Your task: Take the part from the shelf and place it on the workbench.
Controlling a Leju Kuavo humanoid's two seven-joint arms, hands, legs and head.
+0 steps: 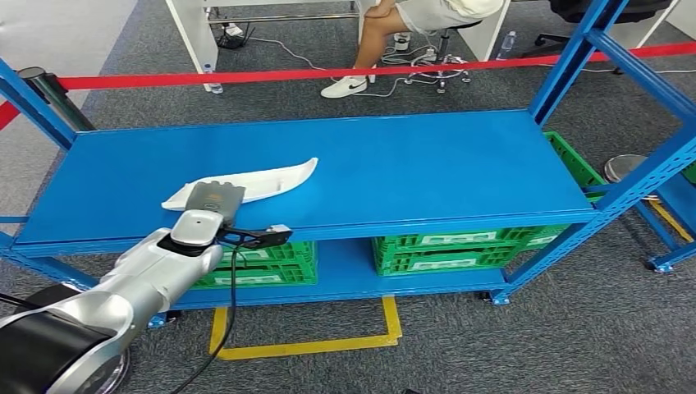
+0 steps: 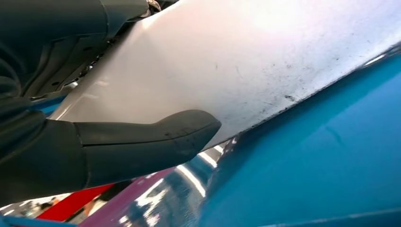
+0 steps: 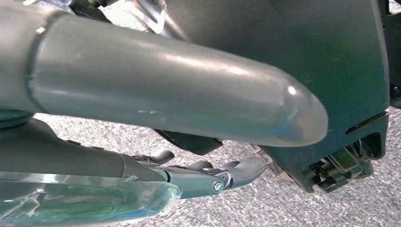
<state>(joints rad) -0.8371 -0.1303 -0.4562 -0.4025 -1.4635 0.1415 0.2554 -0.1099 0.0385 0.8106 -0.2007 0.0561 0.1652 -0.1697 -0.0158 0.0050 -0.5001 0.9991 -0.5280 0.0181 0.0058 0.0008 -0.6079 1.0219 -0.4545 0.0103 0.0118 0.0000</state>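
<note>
The white part (image 1: 246,184), long and curved, lay flat on the blue shelf (image 1: 427,164), toward its front edge and well left of its middle. The left robot hand (image 1: 215,197) sat over the part's near end; in the left wrist view its thumb (image 2: 156,137) lay against the part's pale surface (image 2: 227,61) with the fingers on the far side, so it looked to be closing on the part, though whether the grip was firm I could not tell. The right robot hand (image 3: 208,175) hung over grey carpet, fingers loosely apart, holding nothing.

My judgement of the risk: the robot hand held one end of a long, smooth, thin part, so the free end could sag or swing on lifting and the part could twist out of the grip. Dragging it over the shelf's front lip could also catch it.

Below the shelf, on the lower deck, stood green crates (image 1: 460,250); their contents could not be seen from here.
</note>
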